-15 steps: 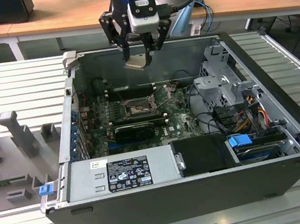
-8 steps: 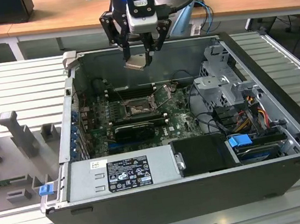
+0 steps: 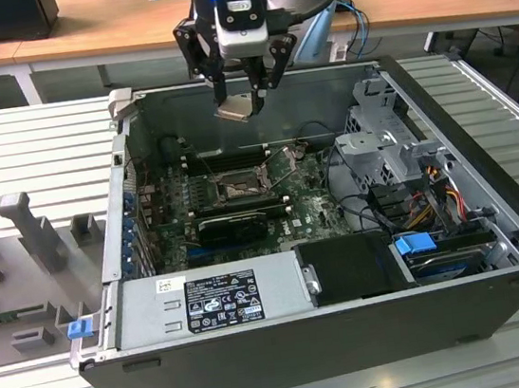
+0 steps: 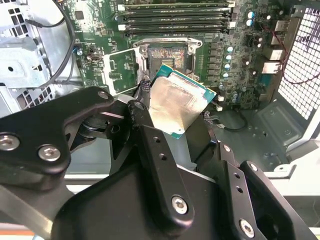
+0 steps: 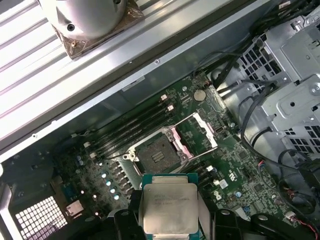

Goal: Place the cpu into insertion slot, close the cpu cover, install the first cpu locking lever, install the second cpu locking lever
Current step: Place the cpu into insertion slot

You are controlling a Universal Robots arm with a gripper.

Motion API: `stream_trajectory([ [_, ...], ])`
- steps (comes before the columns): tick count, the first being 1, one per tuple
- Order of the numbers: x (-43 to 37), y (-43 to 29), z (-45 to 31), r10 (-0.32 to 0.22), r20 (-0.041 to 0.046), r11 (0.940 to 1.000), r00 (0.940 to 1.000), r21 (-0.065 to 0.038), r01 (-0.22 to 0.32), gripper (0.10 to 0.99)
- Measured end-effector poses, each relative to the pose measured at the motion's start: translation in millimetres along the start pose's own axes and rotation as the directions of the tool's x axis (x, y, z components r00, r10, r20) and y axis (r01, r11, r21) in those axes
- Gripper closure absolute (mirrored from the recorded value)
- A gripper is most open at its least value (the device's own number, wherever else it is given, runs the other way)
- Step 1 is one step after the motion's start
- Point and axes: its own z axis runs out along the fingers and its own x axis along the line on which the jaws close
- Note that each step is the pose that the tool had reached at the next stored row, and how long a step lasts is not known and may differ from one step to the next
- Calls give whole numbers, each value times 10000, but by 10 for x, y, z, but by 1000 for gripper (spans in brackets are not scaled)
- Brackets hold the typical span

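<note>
Holding the cpu [image 3: 238, 110] by two opposite edges, the gripper [image 3: 241, 97] hangs over the open computer case [image 3: 336, 337]. Its fingers are spread wide and clamped on the chip. From here I judge the chip light and stiff but fragile. Its silver-grey lid looks smooth and likely slippery, so the rim of the green carrier is the sensible place to hold it. In both wrist views that is where the fingers appear to bear. In the exterior view the chip sits tilted between the fingertips, not level.

The insertion slot [image 5: 159, 156] lies lower down in the case on the green motherboard [image 5: 235, 165], well apart from the chip, with its pin field bare. The cpu cover [image 4: 106, 72] stands swung open just beside the slot, so nothing lies over the socket. I would guess those pins bend easily.
</note>
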Motion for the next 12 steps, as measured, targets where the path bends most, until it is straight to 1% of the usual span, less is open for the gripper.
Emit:
stream_trajectory([
  [4, 0, 0, 0, 203, 18, 9998, 9998, -5, -203, 557],
  [7, 0, 0, 2, 654, 59, 9979, 9978, -15, -654, 557],
  [9, 0, 0, 2, 801, 71, 9968, 9968, -20, -800, 557],
  [12, 0, 0, 3, 1146, 100, 9934, 9934, -31, -1146, 557],
])
